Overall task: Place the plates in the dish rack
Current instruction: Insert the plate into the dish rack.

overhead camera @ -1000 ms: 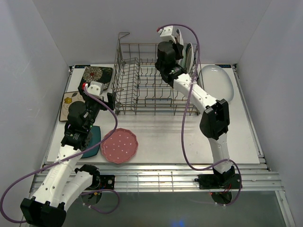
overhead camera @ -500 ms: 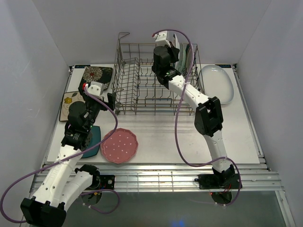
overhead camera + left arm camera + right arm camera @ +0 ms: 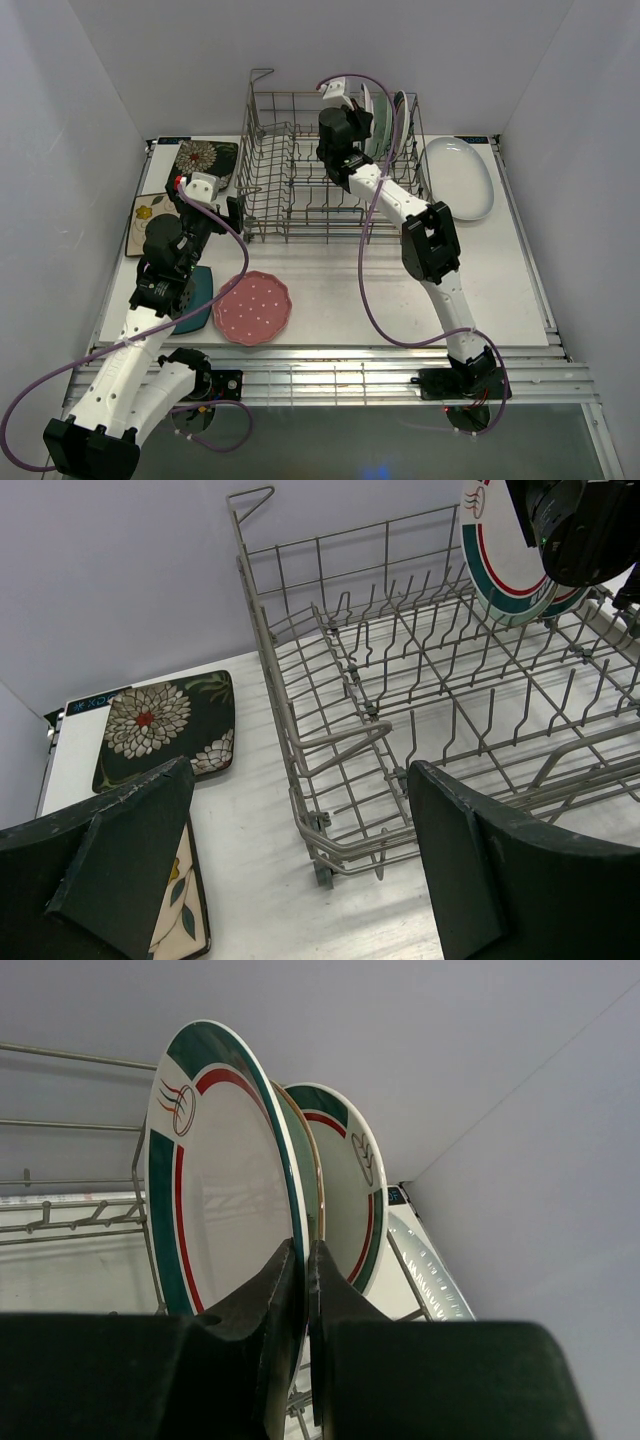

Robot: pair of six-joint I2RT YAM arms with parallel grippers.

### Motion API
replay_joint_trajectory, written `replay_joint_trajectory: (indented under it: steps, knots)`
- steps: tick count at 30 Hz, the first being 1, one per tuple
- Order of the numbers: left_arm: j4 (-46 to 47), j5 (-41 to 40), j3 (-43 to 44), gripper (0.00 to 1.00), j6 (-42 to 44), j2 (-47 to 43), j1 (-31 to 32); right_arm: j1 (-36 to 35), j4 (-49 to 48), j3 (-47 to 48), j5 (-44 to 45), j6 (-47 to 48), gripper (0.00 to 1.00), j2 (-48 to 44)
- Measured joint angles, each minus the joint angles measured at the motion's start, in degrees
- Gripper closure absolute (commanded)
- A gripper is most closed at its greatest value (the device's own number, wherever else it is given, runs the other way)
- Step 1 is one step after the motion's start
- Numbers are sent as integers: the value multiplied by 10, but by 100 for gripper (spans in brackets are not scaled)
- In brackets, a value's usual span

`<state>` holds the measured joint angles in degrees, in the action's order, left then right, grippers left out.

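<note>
Three plates, two of them green-rimmed, are seen on edge at the far right end of the dish rack (image 3: 258, 170), facing the same way and close together. The gripped green-rimmed plate (image 3: 220, 1180) is pinched at its rim by the right pincer (image 3: 305, 1250), whose jaws are closed on it. A green plate and the second green-rimmed plate (image 3: 350, 1190) are stood just behind it, nearer the rack's right wall. Whether the gripped plate's lower edge is seated among the tines cannot be told. Bare rows of tines are shown across the rack's left and near parts.

The rack is set against the far edge of the table (image 3: 330, 280), about midway along it. A large white oval plate (image 3: 458, 178) is laid flat just beside the rack's right wall, toward the far right corner. A pink dotted plate (image 3: 252, 307) is laid close to the near edge, left of centre, with a band of bare table between it and the rack. A dark teal plate (image 3: 203, 290) is seen just beside it, partly hidden under the left arm. A black floral square (image 3: 205, 158) is placed in the far left corner, and a cream floral square (image 3: 148, 215) by the left edge.

The left pincer (image 3: 300, 775) is held wide open, gripping nothing, near the rack's near left corner.
</note>
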<state>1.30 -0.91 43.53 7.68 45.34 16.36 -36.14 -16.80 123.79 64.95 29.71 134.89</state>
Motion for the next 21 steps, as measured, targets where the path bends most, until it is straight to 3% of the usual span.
replay_joint_trajectory:
  steps: [21]
  knots:
    - [0,1,0,2,0,0,0,1,-5,2,1,-29,92,20]
